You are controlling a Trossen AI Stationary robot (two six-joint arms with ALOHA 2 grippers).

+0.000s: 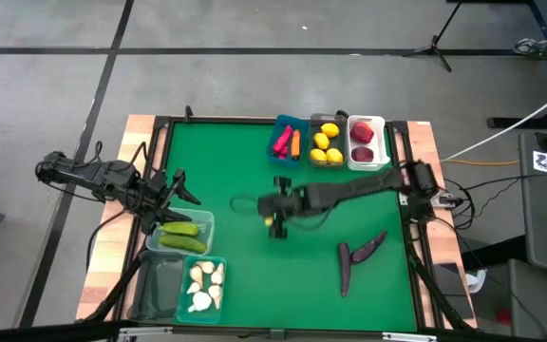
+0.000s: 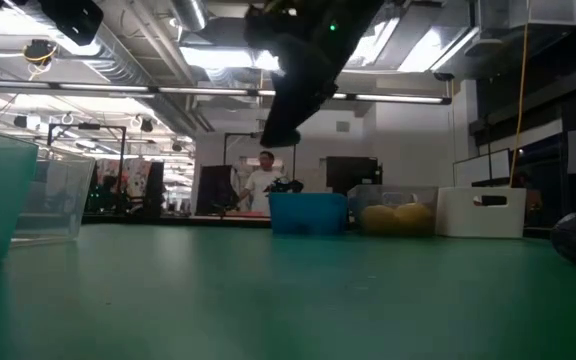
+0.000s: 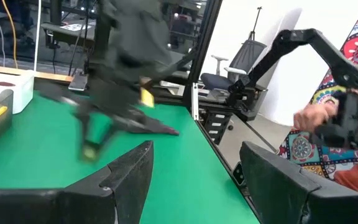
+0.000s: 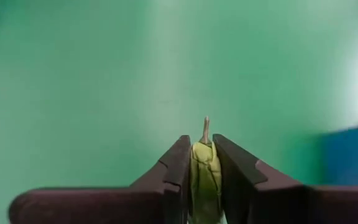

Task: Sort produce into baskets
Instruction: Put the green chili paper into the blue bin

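My right gripper (image 1: 275,220) hangs over the middle of the green table, shut on a small yellow-green toy fruit (image 4: 205,168) with a thin stem. In the low view it (image 2: 280,132) is well above the table. My left gripper (image 1: 174,185) is open and empty at the left, just beyond a pale clear basket (image 1: 205,220) holding green cucumbers (image 1: 180,235). Two dark purple eggplants (image 1: 368,245) lie on the table at the near right. Lemons (image 1: 326,144) lie in a clear basket at the far edge. My right gripper pinches the yellow-green fruit by its two sides (image 4: 197,171) between its two fingers. The fingers point down from above. The fruit's stem tip (image 4: 206,129) sticks out past the fingertips. The fruit is lifted clear of the table.
At the far edge stand a blue basket (image 1: 283,123) with a pink pepper and a carrot, and a white basket (image 1: 380,142) with red apples. At the near left stand a teal basket (image 1: 186,294) with garlic and a dark clear basket (image 1: 158,285). A person sits beyond the table.
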